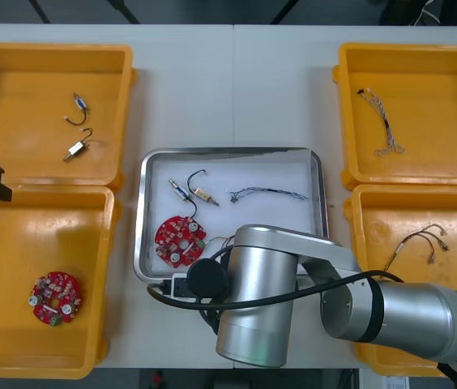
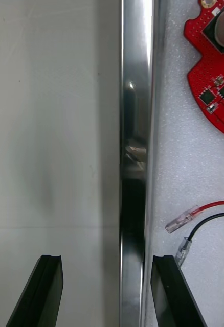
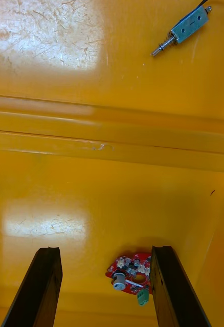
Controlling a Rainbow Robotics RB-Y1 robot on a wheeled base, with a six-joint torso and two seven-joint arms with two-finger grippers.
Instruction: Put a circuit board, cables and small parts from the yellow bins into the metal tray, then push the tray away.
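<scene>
Metal tray (image 1: 143, 219), right hand (image 2: 108, 259) astride rim, left hand (image 3: 106, 250) over bins (image 3: 112, 134)

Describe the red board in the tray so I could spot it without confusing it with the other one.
Find the metal tray at the table's middle, between the yellow bins. The circuit board is the round red disc in its near left corner. Unlike the second board, alone on yellow in a left bin, it lies on white.

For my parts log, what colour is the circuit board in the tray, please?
Circuit board: red, front view.
</scene>
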